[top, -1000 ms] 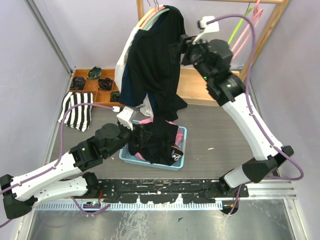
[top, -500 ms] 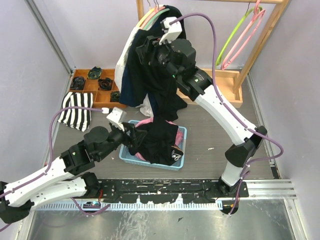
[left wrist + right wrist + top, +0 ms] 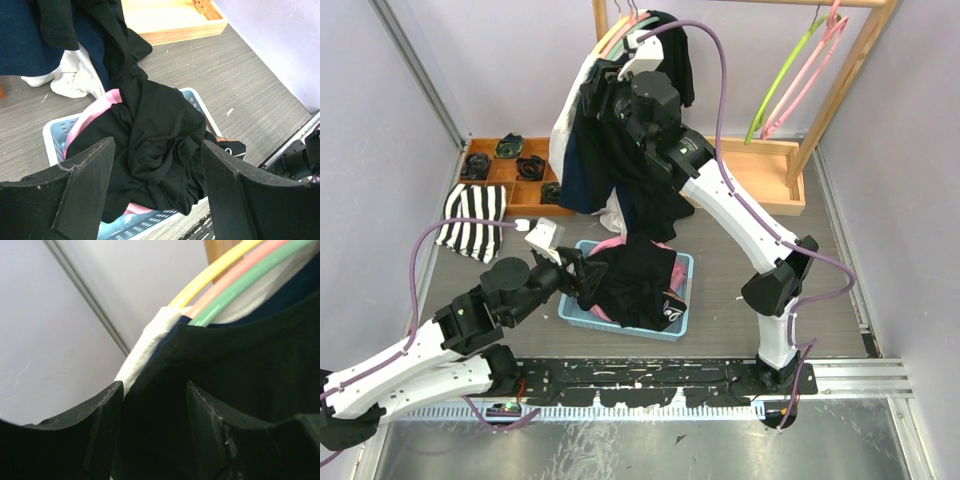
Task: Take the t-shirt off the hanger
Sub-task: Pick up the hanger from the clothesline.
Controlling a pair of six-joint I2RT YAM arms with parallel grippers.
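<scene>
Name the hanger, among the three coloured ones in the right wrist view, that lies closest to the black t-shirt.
The green hanger: it runs beside the black t-shirt; the pink hanger and yellow hanger lie beyond it.

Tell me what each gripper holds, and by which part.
Left gripper: nothing, open above the basket. Right gripper: straddles the shoulder of the black t-shirt on the green hanger; a grip cannot be told.

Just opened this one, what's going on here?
The right gripper is up at the rack, jaws either side of the shoulder of the black t-shirt, beside the green hanger; whether they pinch the cloth yet is unclear. The shirt hangs on its hanger, not removed. The left gripper hovers over the dark clothes in the blue basket, jaws open, holding nothing.
</scene>
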